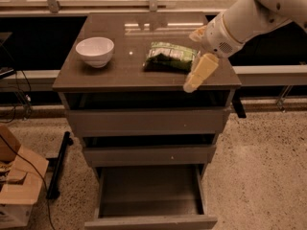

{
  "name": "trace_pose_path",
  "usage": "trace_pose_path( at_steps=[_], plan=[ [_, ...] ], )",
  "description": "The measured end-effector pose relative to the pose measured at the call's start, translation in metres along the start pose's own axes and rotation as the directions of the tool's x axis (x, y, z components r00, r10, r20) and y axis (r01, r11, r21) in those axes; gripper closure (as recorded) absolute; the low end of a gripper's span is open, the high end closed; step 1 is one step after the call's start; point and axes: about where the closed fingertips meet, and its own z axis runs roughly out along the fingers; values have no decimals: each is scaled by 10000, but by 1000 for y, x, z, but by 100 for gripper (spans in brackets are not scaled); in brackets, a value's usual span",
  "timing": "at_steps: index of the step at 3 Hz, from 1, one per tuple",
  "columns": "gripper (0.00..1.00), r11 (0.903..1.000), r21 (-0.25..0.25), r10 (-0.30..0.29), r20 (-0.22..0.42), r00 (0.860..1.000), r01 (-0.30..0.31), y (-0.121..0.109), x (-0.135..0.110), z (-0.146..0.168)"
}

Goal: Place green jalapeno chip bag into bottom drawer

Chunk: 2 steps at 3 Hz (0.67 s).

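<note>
With our pale fingers [200, 72] wide and empty, we should slide them gently around the crinkly green chip bag [169, 56] just beside them.

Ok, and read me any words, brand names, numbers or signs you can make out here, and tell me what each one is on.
No text here can be read.
green jalapeno chip bag: dark print, too blurred to read.
cardboard box on the floor: no readable marking.
white bowl and bottom drawer front: plain.
gripper, just right of the bag: no marking shows.
</note>
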Motion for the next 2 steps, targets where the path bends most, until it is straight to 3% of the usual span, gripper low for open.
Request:
trace_pose_path(
  at_steps=[1, 2],
  plan=[
    [0, 9985, 472, 209, 1114, 9936, -263, -32, -19, 34],
    [0, 9984, 522, 123, 1594, 9871, -209, -62, -25, 62]
  ],
)
